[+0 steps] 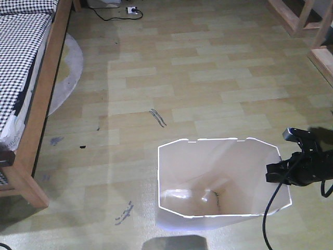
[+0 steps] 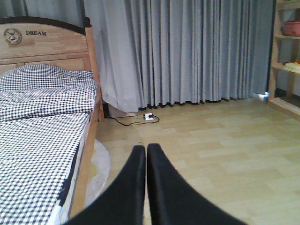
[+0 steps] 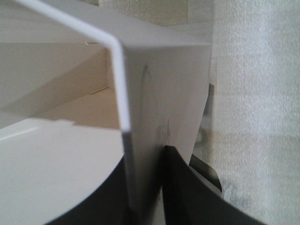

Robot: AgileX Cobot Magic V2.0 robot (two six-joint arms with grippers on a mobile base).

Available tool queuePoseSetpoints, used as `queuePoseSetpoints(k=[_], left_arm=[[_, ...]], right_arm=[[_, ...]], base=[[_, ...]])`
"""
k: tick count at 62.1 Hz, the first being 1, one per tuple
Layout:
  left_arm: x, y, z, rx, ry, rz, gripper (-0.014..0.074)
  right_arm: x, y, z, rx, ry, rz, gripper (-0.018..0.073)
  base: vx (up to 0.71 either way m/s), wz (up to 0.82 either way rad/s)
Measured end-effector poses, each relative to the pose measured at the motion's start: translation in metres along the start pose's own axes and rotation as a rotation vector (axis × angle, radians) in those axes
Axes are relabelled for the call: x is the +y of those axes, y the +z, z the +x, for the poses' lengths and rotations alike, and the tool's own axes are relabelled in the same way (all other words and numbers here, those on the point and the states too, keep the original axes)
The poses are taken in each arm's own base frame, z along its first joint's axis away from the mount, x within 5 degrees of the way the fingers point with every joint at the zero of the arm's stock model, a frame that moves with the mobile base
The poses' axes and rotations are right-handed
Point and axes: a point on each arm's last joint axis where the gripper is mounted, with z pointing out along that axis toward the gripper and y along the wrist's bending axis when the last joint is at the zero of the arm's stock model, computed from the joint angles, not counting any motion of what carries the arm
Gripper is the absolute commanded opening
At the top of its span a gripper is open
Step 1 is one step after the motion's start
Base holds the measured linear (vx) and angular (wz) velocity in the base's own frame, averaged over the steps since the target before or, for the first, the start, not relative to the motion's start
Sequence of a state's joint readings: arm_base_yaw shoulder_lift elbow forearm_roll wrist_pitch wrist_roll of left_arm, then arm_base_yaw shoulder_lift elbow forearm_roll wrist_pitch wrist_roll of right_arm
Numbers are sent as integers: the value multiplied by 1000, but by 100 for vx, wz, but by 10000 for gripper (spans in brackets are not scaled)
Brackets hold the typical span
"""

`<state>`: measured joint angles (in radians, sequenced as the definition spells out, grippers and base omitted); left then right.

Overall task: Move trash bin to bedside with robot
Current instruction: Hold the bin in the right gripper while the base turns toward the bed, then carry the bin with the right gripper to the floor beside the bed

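- Right gripper point(image 3: 145, 161): fingers point(image 3: 187, 187) straddle the trash bin point(image 3: 159, 89) wall just under the rim, one inside and one outside, pinching the thin plastic.
- The front view agrees: the right gripper point(image 1: 274, 174) sits on the right-hand rim of the trash bin point(image 1: 239, 161), with its black cable hanging down across the bin's mouth.
- Left gripper point(image 2: 145, 148): fingers point(image 2: 133, 187) pressed together, holding nothing. It hangs over open floor point(image 2: 211, 140), camera facing the bed point(image 2: 42, 140) and the grey curtains point(image 2: 187, 51).
- Bin location: bottom centre-right of the front view, mouth up, out on the wood-pattern floor point(image 1: 208, 78). Can't tell whether it's lifted or resting on the floor.
- Bed point(image 1: 44, 99) is at the far left of that view. Its wooden side rail is well apart from the bin, with bare floor and a few scuff marks point(image 1: 157, 117) between them.
- A pale round rug point(image 1: 70, 73) pokes out from under the rail. A power strip point(image 1: 131, 9) and its lead lie at the far wall, off the likely path.
- Progress, my read: the grasp looks done, the transport not. The bin has the whole run over to the rail left, then set-down and release.
- Risk: it's a one-wall pinch on flimsy plastic, so the bin may flex or swing when the base moves.
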<state>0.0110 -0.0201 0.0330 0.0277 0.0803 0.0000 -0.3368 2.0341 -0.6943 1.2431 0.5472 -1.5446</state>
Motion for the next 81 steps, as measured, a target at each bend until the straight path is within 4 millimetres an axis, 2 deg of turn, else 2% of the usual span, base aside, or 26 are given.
queuePoseSetpoints(k=[81], left_arm=[[0,0,0,0,0,0,-6]], right_arm=[[1,0,0,0,0,-6,-3]], base=[[31,1]])
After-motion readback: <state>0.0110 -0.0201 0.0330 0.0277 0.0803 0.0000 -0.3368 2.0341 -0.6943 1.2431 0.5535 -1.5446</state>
